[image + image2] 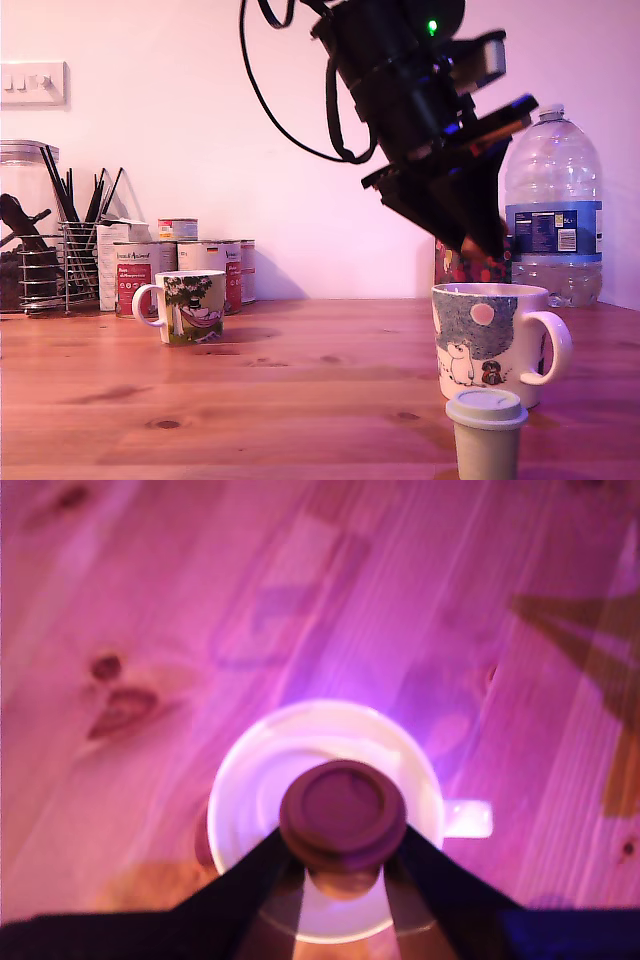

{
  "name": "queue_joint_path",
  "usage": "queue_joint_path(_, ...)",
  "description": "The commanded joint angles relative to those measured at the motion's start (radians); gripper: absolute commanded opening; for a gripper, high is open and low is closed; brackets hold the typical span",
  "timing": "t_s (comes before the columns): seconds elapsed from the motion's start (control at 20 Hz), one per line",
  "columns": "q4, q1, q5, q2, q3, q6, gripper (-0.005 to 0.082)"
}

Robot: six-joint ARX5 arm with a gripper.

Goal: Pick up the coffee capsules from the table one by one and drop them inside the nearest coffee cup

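step: drop | fingers [245, 885] pinch a dark capsule [343, 815] directly above the big white mug [240, 780] | done: none seen inside | left: release; pale capsule [487, 432] stands on worktop [300, 385] just beside mug

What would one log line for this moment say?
gripper: shut on dark capsule | position: above cartoon mug | pale capsule: on table
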Motion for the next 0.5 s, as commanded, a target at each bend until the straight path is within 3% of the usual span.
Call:
queue_joint_path(0.0,-0.004,-0.005,-0.006,0.047,0.001,-0.002,0.0166)
queue_joint_path(0.45,-0.007,-0.005,-0.006,0.048,0.001,-0.002,0.0166)
